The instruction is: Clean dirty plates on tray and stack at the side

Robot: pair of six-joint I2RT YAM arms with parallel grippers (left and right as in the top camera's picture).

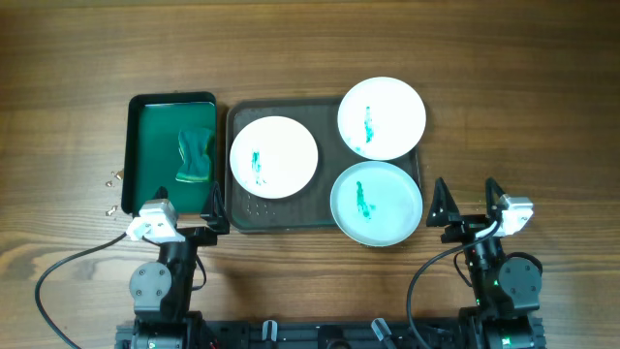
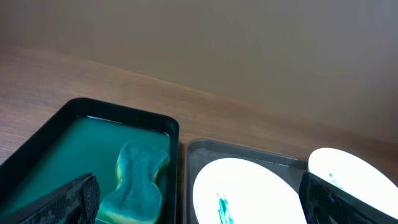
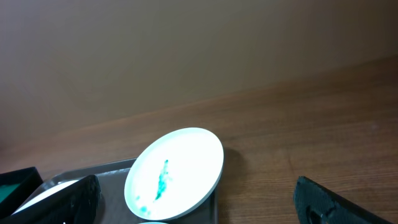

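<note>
**Plates, three.** Round, shallow, white to pale blue, all lying on the tray, the far right one tilted against its rim.
- Left plate [image 1: 274, 157]: wholly inside the rim.
- Far right plate [image 1: 382, 118]: overhangs the far right corner.
- Near right plate [image 1: 376, 205]: overhangs the near right corner.
- The two right plates lie close together, and contact cannot be told.
- Each has a teal smear at its centre. None is wiped and none is stacked.

**Tray** [image 1: 262, 208]. Dark grey-green, rounded corners, at mid-table.

**Small tray** [image 1: 172, 97]. Black with a green inside, just beside the tray's left edge.

**Sponge** [image 1: 195, 155]. Teal, waisted in shape, lying loose in the small tray.

**Left gripper** [image 1: 187, 206]. Jaws spread wide and holding nothing, at the near edge of the small tray, with the sponge ahead of it.

**Right gripper** [image 1: 467, 199]. Jaws also spread and empty, over bare table [image 1: 542, 116] to the right of the near right plate.

**Step in hand.** By judgement the opening one, since cleaning has not begun.

**Next move.** It likely calls for the left gripper to reach forward and close on the sponge. The right gripper would then be free to steady or lift a plate. The overhanging plates may tip if pressed at the rim.
</note>
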